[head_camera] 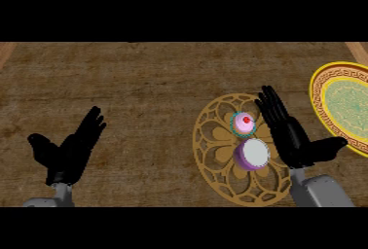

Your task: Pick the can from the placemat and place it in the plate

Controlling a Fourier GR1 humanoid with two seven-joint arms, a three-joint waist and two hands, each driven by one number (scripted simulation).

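Purple-sided can (pixel 252 154) is standing upright on the gold openwork placemat (pixel 215 146), pale round top facing up, long axis vertical. A pink cupcake (pixel 244 123) is sitting just beyond it on the same mat. Right hand (pixel 291 133) is hovering just right of the can, fingers straight and together, thumb out, holding nothing. Yellow-rimmed plate (pixel 321 104) is lying further right, cut by the view's edge. Left hand (pixel 68 148) is resting open at lower left, well apart, over wide bare brown counter (pixel 129 82).
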